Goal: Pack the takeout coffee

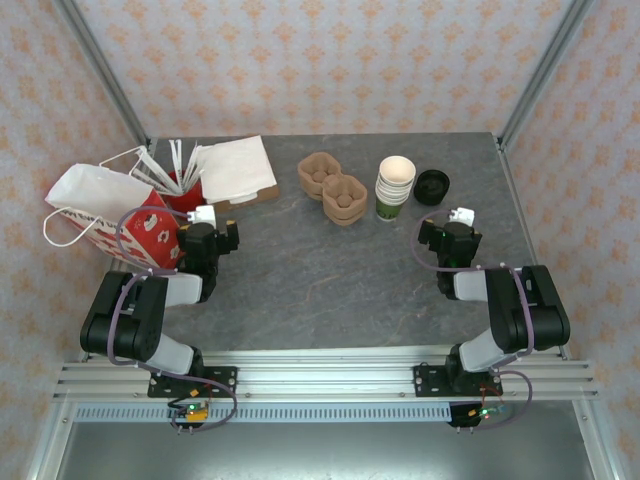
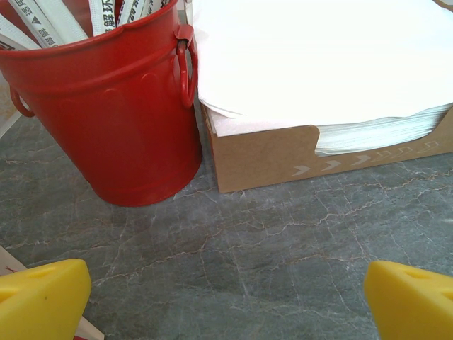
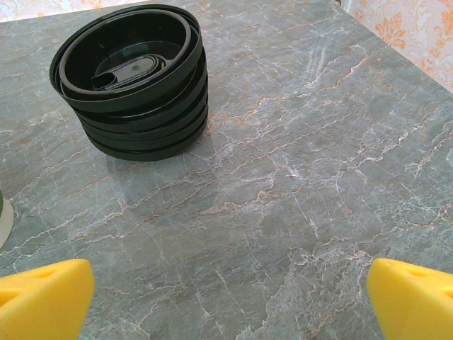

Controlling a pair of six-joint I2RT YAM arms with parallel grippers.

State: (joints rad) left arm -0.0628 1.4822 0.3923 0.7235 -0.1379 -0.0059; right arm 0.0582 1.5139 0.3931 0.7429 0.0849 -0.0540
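Note:
The takeout coffee, a single lidded green cup, is out of view. A stack of cream-lined green cups (image 1: pixel 395 185) stands at the back of the table, with a stack of black lids (image 1: pixel 432 186) just to its right. My right gripper (image 1: pixel 452 226) hovers low in front of those lids (image 3: pixel 131 78). It (image 3: pixel 230 301) is open, with bare table between its yellow fingertips (image 3: pixel 42 297). My left gripper (image 1: pixel 207 224) faces the red bucket of white sticks (image 2: pixel 106 113). It (image 2: pixel 226 304) is also open and holds nothing.
A white and red paper bag (image 1: pixel 95 210) lies at the far left beside my left arm. A brown box of white napkins (image 2: pixel 318 85) sits right of the bucket. Two brown pulp cup carriers (image 1: pixel 333 187) lie at the back centre. A cup's base (image 3: pixel 3 219) shows at the right wrist view's left edge.

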